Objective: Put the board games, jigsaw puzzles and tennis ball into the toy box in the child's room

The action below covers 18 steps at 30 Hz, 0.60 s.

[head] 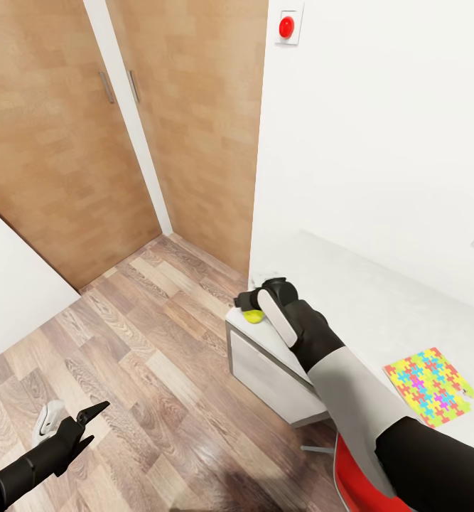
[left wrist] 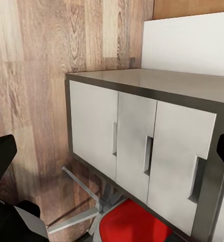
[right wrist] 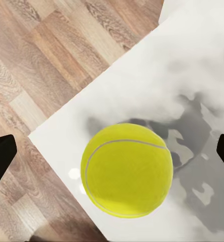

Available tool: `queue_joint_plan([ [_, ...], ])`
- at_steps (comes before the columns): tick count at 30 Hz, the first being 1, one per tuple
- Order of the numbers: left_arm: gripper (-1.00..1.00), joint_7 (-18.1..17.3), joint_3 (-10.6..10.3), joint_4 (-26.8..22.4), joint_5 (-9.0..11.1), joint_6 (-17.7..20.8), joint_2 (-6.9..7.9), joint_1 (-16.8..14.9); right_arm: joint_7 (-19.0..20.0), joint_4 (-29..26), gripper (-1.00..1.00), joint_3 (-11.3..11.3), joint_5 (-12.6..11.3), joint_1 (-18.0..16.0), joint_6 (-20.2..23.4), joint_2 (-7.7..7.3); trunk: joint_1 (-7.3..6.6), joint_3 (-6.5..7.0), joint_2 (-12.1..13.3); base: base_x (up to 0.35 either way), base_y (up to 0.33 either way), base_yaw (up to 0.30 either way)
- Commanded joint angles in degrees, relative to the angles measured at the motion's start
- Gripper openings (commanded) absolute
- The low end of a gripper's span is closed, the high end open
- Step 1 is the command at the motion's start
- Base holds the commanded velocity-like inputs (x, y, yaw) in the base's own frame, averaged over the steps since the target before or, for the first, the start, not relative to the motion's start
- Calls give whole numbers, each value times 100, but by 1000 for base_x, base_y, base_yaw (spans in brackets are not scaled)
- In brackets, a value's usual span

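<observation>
Yellow-green felt marks the tennis ball (right wrist: pixel 127 170), which rests on the pale top of the table (head: pixel 379 299) at its near corner, close to the edge above the wood-plank floor (head: pixel 144 355). In the head view the ball (head: pixel 252 316) lies directly under the right hand (head: pixel 251 302), partly covered by the wrist. The right wrist view shows both fingertips spread wide at opposite borders of the frame, the ball centred between them and untouched: the right hand is released and carries nothing. The left hand (head: pixel 94 416) hangs low over the floor, well apart from the table, with its fingers parted and nothing between them. One jigsaw puzzle (head: pixel 430 386) lies flat on the table beside the right forearm. Handling judgement: the ball appears light and slightly compliant, with a fuzzy surface that should grip well against the pads, but its round form will roll at a light nudge, and the nearby table edge leaves little margin. Take hold across the widest part, with the fingertips lowered evenly on opposite sides before closing, so that neither pad strikes first and pushes the ball toward the edge. A high or off-centre grip would likely squeeze it out downward.
</observation>
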Motion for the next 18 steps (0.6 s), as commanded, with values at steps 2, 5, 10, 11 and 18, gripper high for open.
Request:
queue_joint_plan([
  [2, 100, -59, 11, -1, -57, 29, -1, -5, -57, -3, 100, 11, -60, -5, -5, -20, 3, -9, -10, 0, 0, 0],
  [5, 100, -59, 11, -1, -57, 29, -1, -5, -57, -2, 100, 10, -60, -4, -16, -27, 3, -9, -10, 0, 0, 0],
  [10, 100, -59, 11, -1, -57, 29, -1, -5, -55, -2, 100, 8, -60, -4, -57, -47, 3, -9, -10, 0, 0, 0],
  [11, 100, -59, 11, -1, -58, 29, -1, -5, -55, -2, 100, 7, -60, -4, -71, -54, 3, -9, -10, 0, 0, 0],
  [18, 100, -59, 11, -1, -58, 29, -1, -5, -54, -1, 100, 6, -60, -3, -102, -74, 3, -9, -10, 0, 0, 0],
])
